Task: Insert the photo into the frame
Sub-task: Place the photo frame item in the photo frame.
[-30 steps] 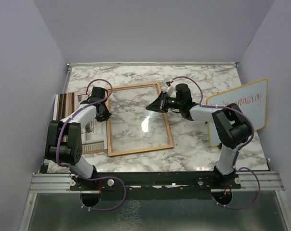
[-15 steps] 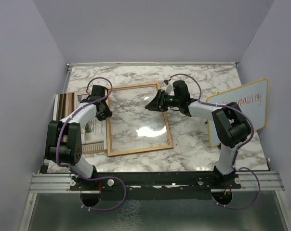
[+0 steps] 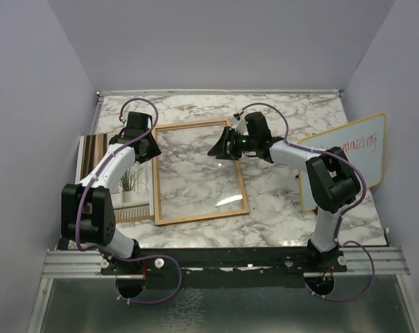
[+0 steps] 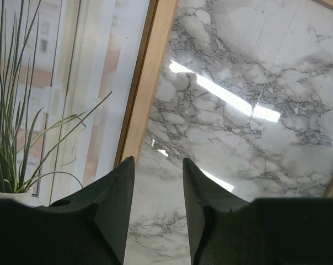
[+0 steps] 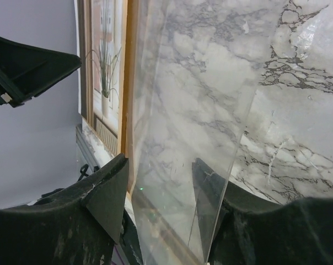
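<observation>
The left hand (image 4: 156,164) hung with its fingers apart and nothing between them, just above the wooden rim of the frame (image 4: 143,99). The photo (image 4: 39,94) lay flat on that hand's outer side, just past the rim and not yet in the frame, its grassy plant showing beside one finger. Below the other finger lay the glass (image 4: 238,105), with the marble tabletop (image 3: 286,201) showing through it.

The right hand (image 5: 160,165) faced the left one from across the frame, its fingers also apart. The edge of the glass ran close by one of them. Whether it touched, and whether the glass sat snug in the rim, could not be told.

The step in hand looked to be handling the glass; picking up the photo was still to come, and a thin sheet lying flat gives the fingers little to catch. It would be best for the left hand to turn outward and come down over the white border at a corner. It should then close gently on that border alone, since a hard pinch would crease the paper. Meanwhile the right hand could steady the far rim so the frame did not slide. The glass looked slick and liable to shift, so the right hand would do well to handle it gently.
</observation>
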Controlling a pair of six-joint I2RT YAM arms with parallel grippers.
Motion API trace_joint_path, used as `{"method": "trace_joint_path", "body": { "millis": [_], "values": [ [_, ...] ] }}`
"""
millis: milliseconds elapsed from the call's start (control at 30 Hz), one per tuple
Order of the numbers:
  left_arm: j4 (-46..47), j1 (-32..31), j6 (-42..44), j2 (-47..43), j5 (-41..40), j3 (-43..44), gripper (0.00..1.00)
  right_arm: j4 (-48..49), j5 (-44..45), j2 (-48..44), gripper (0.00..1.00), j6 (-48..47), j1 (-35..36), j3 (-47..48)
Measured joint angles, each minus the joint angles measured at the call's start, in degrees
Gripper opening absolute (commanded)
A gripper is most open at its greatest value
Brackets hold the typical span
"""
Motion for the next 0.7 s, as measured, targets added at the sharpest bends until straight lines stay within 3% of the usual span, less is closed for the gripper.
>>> {"method": "trace_joint_path", "body": {
  "millis": [233,400,700],
  "values": [
    [-0.61,0.00,0.24,-0.02,-0.37,0.00,0.50,-1.33,0.11,0.50,0.56,-1.84,0.00,1.27],
    [-0.96,0.00,0.46,-0.02,-0.72,0.00,0.56,-1.75,0.15,0.55,0.67,-2.71,0.00,1.27],
    [-1.38,0.00,0.66,-0.02,-1.09,0.00,0.63,-8.02,1.29,0.55,0.76,-3.45,0.00,2.58]
  ]
}}
